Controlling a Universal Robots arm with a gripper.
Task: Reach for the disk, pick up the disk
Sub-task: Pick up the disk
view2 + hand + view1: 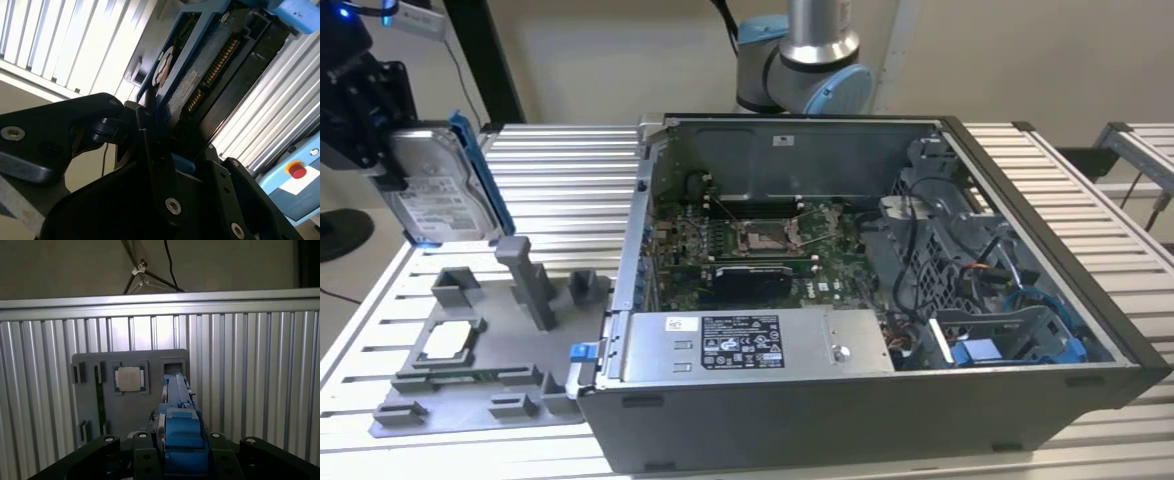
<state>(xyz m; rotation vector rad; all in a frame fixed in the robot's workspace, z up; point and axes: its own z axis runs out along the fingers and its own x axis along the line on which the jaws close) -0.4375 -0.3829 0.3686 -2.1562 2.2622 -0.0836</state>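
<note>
One black gripper [380, 140] shows at the exterior view's far left, and we see it clamped on the disk [438, 190]. The disk hangs upright in the air, its white label facing the camera and its blue bracket [472, 160] along the edge nearer the open computer case [881, 280]. Below the disk and well apart from it, the grey fixture plate [454, 400] lies on the slatted table [560, 170], with a small silver chip [447, 341] seated in one recess and a tall post [534, 285] standing free. In the second wrist view we look along the black fingers [155, 165], drawn in tight against the drive's two faces, its circuit board and connector pins turned toward us. In the first wrist view the disk sits edge-on between the jaws, over the fixture plate. We judge the reach finished and the pick-up all but complete; any further move calls for a firm, unchanged clamp and clearance from the post.
</note>
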